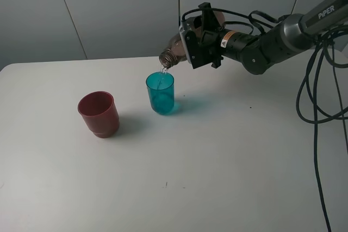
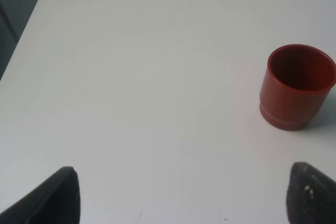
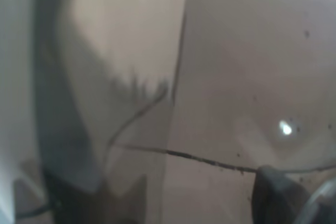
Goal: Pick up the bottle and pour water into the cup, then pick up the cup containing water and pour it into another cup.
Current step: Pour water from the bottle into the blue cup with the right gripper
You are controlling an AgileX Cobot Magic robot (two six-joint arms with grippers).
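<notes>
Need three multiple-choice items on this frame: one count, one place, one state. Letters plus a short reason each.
1. How many cups stand on the table? A. one B. two C. three
2. Where is the mouth of the bottle? A. over the teal cup B. resting on the table C. past the table's edge
3. How is the bottle? A. upright B. tipped, pouring C. lying flat
Key: 1 B, the teal cup and the red cup are the only two; 2 A, its neck hangs above that rim; 3 B, the right gripper holds it tilted and a thin stream falls.
</notes>
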